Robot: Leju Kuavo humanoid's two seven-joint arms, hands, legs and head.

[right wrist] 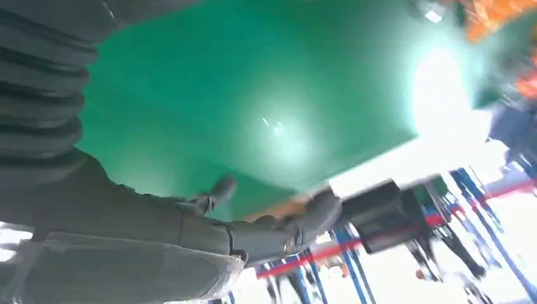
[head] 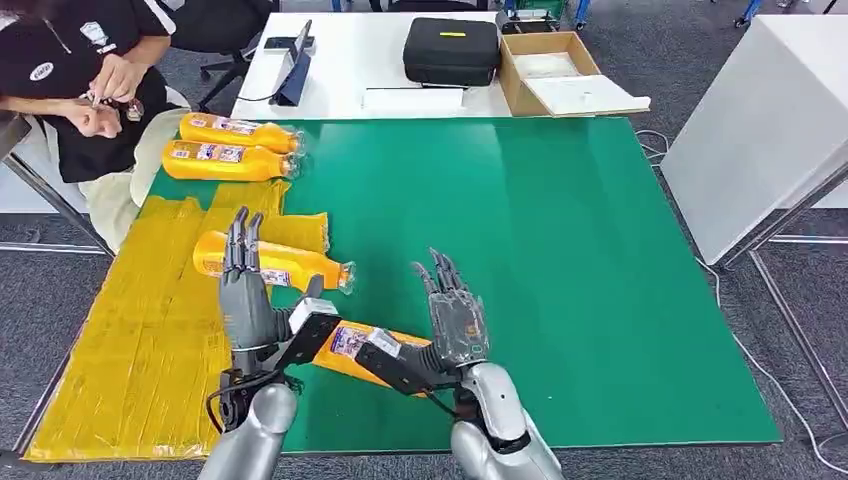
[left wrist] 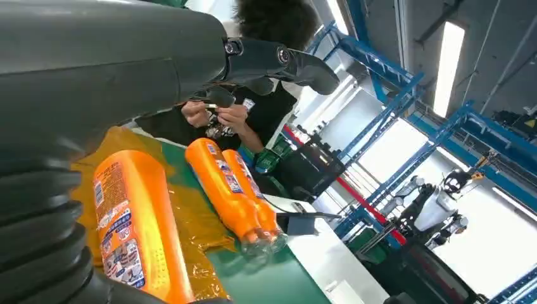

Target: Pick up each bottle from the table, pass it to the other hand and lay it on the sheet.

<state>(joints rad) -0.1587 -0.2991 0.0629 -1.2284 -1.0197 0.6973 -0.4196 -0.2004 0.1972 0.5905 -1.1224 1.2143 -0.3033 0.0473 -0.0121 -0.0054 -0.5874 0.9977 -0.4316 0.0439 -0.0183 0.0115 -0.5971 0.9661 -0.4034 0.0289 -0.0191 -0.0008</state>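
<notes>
left robot hand [head: 243, 290] open, over bottle [head: 275, 263]; sheet [head: 140, 330]

Grey carpet floor [head: 700, 60]; white table [head: 340, 60] behind; blue overhead frames [left wrist: 380, 82].

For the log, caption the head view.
Both hands flank an orange bottle on the green mat; three bottles lie further left.

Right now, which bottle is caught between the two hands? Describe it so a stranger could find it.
Start at the green mat and go to its near edge. An orange bottle lies there between the left hand and right hand, partly hidden by their camera mounts. It lies on bare mat, unlike the bottle on the yellow sheet.
</notes>
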